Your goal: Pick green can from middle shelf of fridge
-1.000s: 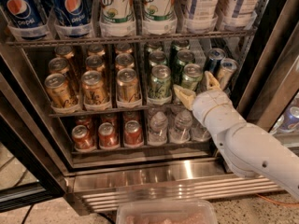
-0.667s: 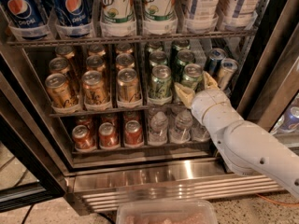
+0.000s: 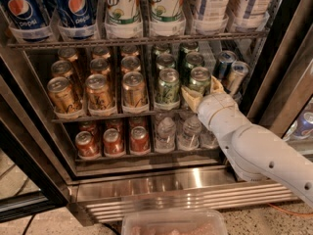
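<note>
Foremost, large stainless-steel display fridge (image 3: 195,180), door open, ribbed shiny base panel along its bottom edge.

White jointed robot arm (image 3: 259,155), entering from the lower right corner and reaching up into the cabinet.

Top rack: big blue Pepsi bottles (image 3: 73,6) at the left edge, green-and-white 7UP bottles (image 3: 122,4) beside them.

Thin grey wire middle shelf (image 3: 112,114), split into lanes. Gold-orange soda cans (image 3: 98,92) fill the left lanes, light green cans the centre-right lanes, blue-and-silver slim cans (image 3: 235,75) the right edge.

Bottom rack: red cans (image 3: 113,142) at left, small clear water bottles (image 3: 165,133) at right.

Clear plastic tub (image 3: 171,222), partly seen below the base panel.

Two-finger gripper (image 3: 201,88), at the front edge of the middle shelf, right of centre.

Light green can with silver pull-tab top (image 3: 199,77), upright, first in its lane on the middle shelf, one lane in from the slim cans.

Tan fingers (image 3: 191,98), spread apart, one on each side of that can; whether they press it cannot be told.
</note>
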### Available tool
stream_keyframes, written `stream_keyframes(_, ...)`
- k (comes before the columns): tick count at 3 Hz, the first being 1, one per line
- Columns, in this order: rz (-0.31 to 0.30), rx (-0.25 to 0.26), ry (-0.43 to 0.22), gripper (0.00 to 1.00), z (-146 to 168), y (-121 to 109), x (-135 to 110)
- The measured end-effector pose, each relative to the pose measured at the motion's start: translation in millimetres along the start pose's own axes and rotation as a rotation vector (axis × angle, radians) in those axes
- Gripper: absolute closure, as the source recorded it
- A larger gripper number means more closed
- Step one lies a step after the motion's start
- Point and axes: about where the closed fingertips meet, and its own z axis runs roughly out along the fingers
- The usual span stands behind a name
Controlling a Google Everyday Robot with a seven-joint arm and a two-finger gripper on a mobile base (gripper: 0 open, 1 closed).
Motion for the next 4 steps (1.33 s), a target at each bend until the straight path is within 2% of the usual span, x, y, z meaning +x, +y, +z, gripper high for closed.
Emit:
stream_keyframes(1,0.000,0.000,0.000,1.00,0.0,0.0,0.0)
stream_keyframes(2,0.000,0.000,0.000,1.00,0.0,0.0,0.0)
stream_keyframes(4,0.059,-0.023,-0.008,1.00,-0.3,-6.8,-12.4)
